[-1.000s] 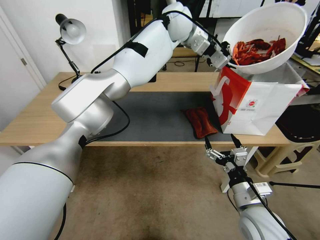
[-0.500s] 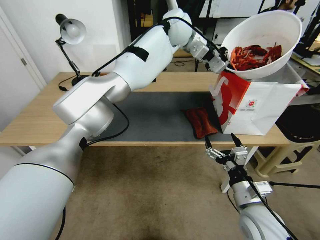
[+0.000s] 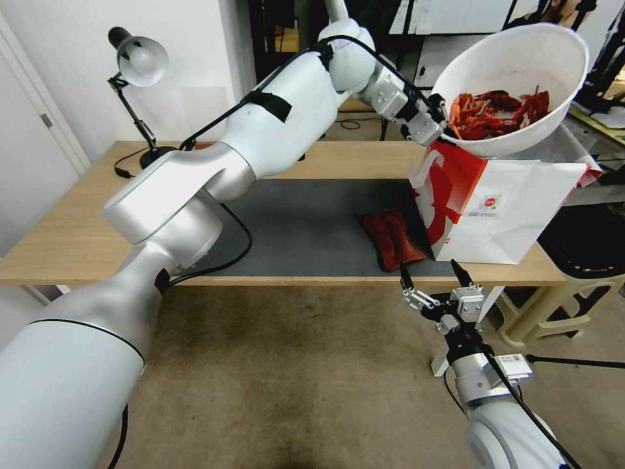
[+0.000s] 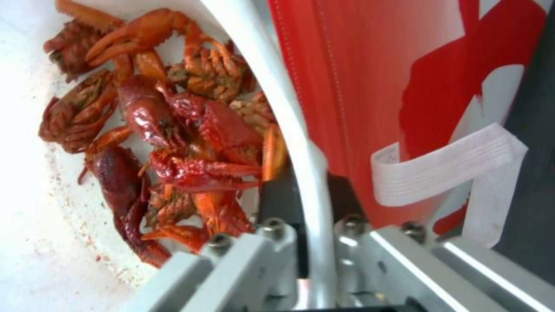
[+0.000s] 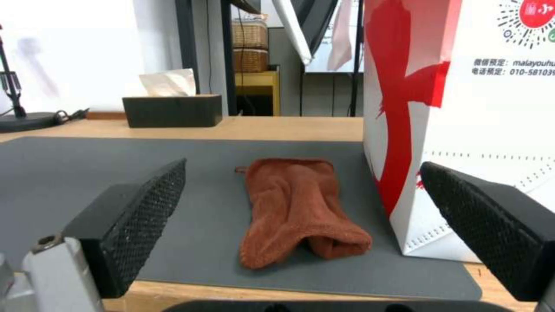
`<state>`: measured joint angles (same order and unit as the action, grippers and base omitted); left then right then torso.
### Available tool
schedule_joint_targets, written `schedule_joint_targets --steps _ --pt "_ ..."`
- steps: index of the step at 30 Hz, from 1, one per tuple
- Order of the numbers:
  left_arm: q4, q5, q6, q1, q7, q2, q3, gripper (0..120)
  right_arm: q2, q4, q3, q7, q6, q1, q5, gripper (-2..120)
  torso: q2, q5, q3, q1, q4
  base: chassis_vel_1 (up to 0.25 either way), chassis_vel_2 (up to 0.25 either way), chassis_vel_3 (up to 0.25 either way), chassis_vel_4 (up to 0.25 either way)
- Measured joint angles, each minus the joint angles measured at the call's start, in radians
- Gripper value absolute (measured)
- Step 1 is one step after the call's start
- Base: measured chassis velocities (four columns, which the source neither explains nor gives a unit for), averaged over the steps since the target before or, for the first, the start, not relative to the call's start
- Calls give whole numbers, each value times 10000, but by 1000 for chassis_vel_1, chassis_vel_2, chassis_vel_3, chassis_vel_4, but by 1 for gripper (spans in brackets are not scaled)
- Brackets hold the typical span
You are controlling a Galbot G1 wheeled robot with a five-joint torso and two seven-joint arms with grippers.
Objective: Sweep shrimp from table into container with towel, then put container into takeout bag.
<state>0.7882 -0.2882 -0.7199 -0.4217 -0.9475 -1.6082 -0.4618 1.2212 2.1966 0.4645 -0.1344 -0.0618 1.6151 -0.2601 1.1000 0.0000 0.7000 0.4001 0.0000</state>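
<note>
Shrimp (image 3: 498, 112) sit swept inside bowl (image 3: 521, 58), held by its rim in left gripper (image 3: 441, 124) fingers above bag (image 3: 501, 208), bagging pending; right gripper (image 3: 435, 277) idles open near towel (image 3: 390, 238).

One bowl (image 3: 514, 85) is in sight, and it holds one heap of shrimp (image 3: 498, 107); the pieces overlap too much for an exact count, though there are clearly more than ten. One bag (image 3: 501, 208) stands on the one surface (image 3: 71, 228), which carries one grey mat (image 3: 306, 228). One towel (image 3: 390, 238) lies on the mat. There is one lamp (image 3: 138, 62) and one tissue box (image 5: 172, 110). Two claws show: left (image 3: 437, 120) and right (image 3: 435, 273).
</note>
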Motion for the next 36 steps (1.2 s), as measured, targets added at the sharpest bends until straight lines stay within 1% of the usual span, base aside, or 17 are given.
schedule_joint_targets --steps 2,3,5,8,9,11,14,16,18,20,22,23,26,31,33,35,36 --pt "0 -6 3 -3 33 0 0 7 1 2 0 -1 0 3 0 100 -1 0 0 0 1 0 0 0 0" --pt "1 -22 15 -18 162 0 -2 15 2 13 0 0 2 25 4 100 0 0 0 0 0 0 0 0 0" --pt "7 -35 28 -23 240 0 -3 19 2 20 0 -1 3 33 6 100 0 0 -1 0 0 0 0 0 0" --pt "27 -52 69 -29 411 0 -19 33 21 53 -1 0 6 66 9 100 0 0 0 0 0 0 0 0 0" --pt "27 -52 69 -29 411 0 -19 33 21 53 -1 0 6 66 9 100 0 0 0 0 0 0 0 0 0" --pt "29 -64 141 -49 613 1 -60 45 29 94 -3 0 6 103 11 100 0 0 0 0 0 0 0 0 0" --pt "18 -74 187 -70 924 1 -111 54 29 125 -2 -1 7 143 12 100 0 0 -1 0 0 0 0 0 0" --pt "17 -74 190 -71 960 1 -118 56 29 127 -2 -1 6 147 13 100 0 0 -1 -1 0 0 0 0 0" --pt "15 -75 229 -78 1394 1 -207 70 29 155 2 0 3 192 15 100 0 0 -1 0 0 0 0 0 0" --pt "17 -74 232 -78 1442 1 -221 73 29 155 2 0 2 195 15 100 0 0 -1 -1 0 0 0 0 0" --pt "19 -72 239 -77 1524 1 -246 84 25 155 2 -1 -3 196 15 100 0 0 -1 0 0 0 0 0 0" --pt "19 -72 239 -77 1524 1 -246 84 25 155 2 -1 -3 196 15 100 0 0 -1 0 0 0 0 0 0" --pt "26 -64 290 -78 1582 1 -268 98 -6 155 4 0 -8 189 10 100 0 0 -1 -1 0 0 0 0 0" --pt "-5 49 453 -107 1813 1 -270 100 -35 155 20 -1 -17 184 -15 100 0 0 0 -1 0 0 0 0 0" --pt "-28 313 679 -128 2282 3 -394 100 -42 152 22 -3 -26 177 -33 100 0 0 -1 -1 1 0 0 0 0" --pt "-29 402 741 -132 2376 2 -435 100 -43 151 22 -3 -27 176 -36 100 0 0 -1 0 0 0 0 0 0" --pt "-1 845 1065 -140 2881 33 -659 100 -48 142 23 -7 -28 149 -55 100 0 1 -1 -1 -3 0 0 0 0"
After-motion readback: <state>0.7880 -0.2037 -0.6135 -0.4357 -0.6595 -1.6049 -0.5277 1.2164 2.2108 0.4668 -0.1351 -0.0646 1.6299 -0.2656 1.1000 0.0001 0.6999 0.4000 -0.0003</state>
